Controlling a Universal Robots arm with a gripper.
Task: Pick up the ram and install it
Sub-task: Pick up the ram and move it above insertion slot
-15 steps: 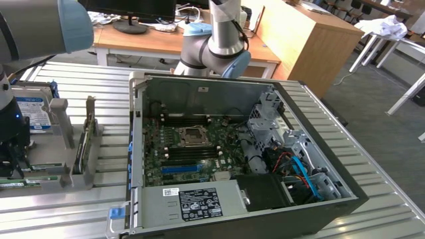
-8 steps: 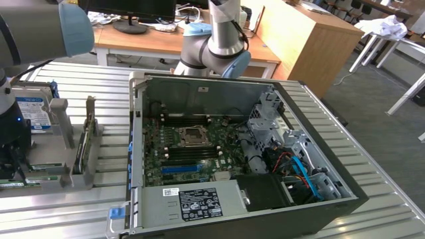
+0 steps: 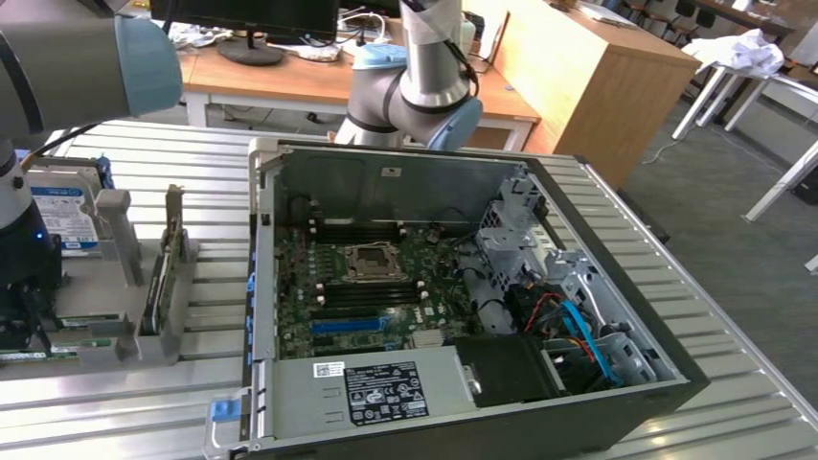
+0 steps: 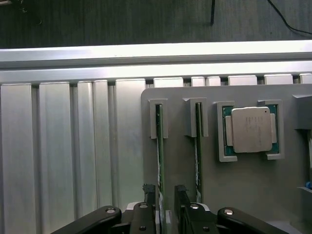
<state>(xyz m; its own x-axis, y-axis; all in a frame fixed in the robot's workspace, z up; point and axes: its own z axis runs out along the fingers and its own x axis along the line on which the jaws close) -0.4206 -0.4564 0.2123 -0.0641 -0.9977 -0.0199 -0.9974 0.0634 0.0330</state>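
The fingers [image 4: 181, 194] are half-wide, one on each side of the ram [image 4: 159, 146], not closed on it. The ram stands on its edge in a grey holder [image 4: 234, 190] on the bench [image 4: 58, 156]. A second stick [image 4: 198, 146] stands just beside the fingers, with a processor [image 4: 251, 129] beyond it.

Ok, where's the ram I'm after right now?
The ram stands on edge in the grey holder, in the slot farther from the CPU, with the open tool straddling it; the holder sits at the exterior view's left, beside the computer case.
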